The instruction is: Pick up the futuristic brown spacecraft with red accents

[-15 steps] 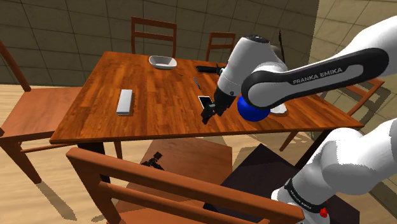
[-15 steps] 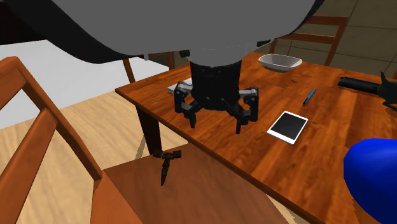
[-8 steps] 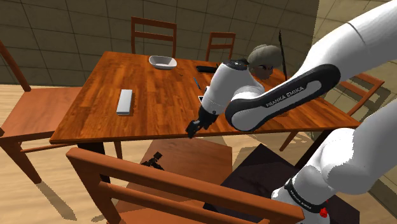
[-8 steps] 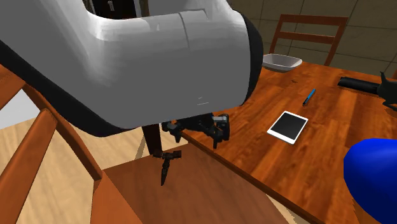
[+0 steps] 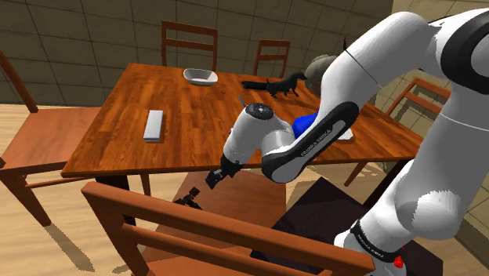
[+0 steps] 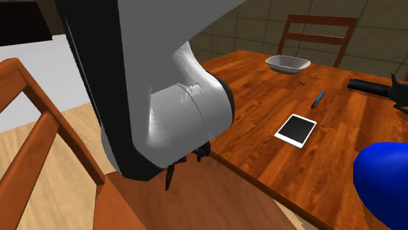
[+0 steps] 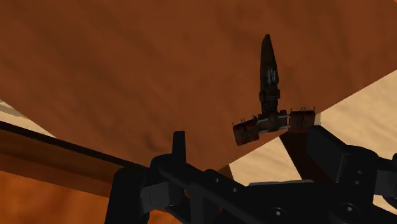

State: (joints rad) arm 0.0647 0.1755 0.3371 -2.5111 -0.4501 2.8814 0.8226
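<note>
Our gripper (image 5: 213, 178) hangs spread, the spacecraft (image 7: 270, 95) ahead and off its centreline, so we risk a skewed descent knocking it off the chair seat (image 7: 127, 76).

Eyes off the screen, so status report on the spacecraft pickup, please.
Gripper open, empty, over the chair seat. Brown spacecraft flat on seat, untouched. Nothing between them; table edge close by.

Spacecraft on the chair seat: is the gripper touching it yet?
Apart. In the shoulder view the gripper hangs above the chair seat, with bare wood showing between it and the spacecraft lying lower on that seat.
</note>
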